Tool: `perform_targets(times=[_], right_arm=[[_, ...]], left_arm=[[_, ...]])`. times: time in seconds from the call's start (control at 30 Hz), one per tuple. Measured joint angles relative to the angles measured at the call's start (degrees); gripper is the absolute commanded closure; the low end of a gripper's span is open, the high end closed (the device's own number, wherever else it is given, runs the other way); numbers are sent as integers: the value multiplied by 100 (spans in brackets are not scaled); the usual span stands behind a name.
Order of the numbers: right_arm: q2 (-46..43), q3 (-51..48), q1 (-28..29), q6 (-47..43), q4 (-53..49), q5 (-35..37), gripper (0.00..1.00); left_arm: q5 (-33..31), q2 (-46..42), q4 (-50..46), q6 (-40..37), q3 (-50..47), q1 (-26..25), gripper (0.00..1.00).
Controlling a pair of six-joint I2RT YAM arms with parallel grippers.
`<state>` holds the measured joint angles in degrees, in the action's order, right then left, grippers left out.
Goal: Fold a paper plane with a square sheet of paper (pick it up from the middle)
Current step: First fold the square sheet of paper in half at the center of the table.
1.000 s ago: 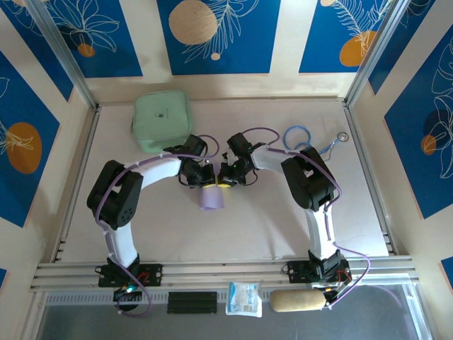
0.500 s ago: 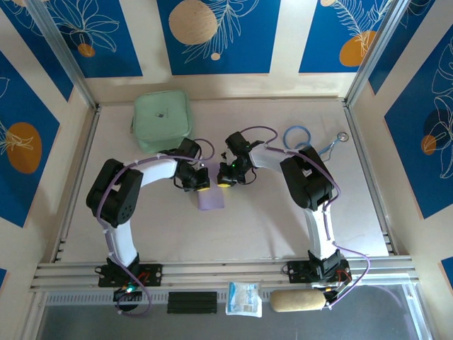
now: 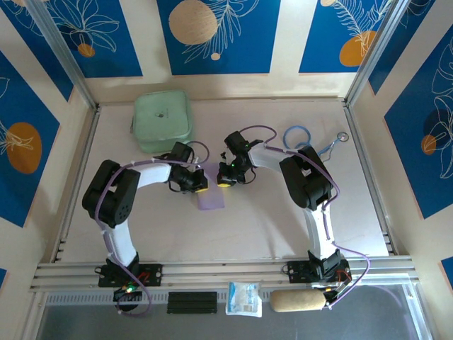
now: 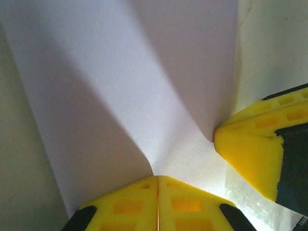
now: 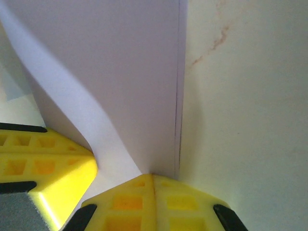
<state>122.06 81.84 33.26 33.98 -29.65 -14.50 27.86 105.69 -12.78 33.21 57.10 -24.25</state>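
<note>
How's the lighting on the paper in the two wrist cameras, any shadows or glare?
Left wrist: soft diagonal shadows band the square sheet of paper, and the table glares bright at lower right. Right wrist: the sheet is mostly shaded, with one pale lit curl at left; no glare.

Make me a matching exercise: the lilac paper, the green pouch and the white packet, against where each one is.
Things:
1. lilac paper
2. mint-green pouch
3. white packet

Places:
A. far-left corner
B. near edge, centre
C. pinched by the left fingers and the right fingers

Pairs: 1-C, 2-A, 3-B
</note>
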Motion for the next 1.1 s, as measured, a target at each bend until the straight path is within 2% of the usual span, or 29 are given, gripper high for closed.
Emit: perform_targets(times=[0.17,0.4,0.57,0.77,0.9,1.1], right_arm=[[20,48,9,-15,-68,37,97],[39,72,9,-15,-107,37,97],[39,72,9,-15,-107,37,97],[42,72,9,-15,-107,37,97],[42,72,9,-13,-109,37,97],[42,72,9,-13,-109,37,97]], left_arm=[[46,-138,87,-184,-201,164,91],[-332,-411,-435,-518,-267,448,92],[-407,-728,-721,-472,-267,490,91],[-295,-1191,-557,50,-199,264,91],[-146,-1043,-225,420,-195,-72,91],[-127,-623,-120,695,-236,-219,92]])
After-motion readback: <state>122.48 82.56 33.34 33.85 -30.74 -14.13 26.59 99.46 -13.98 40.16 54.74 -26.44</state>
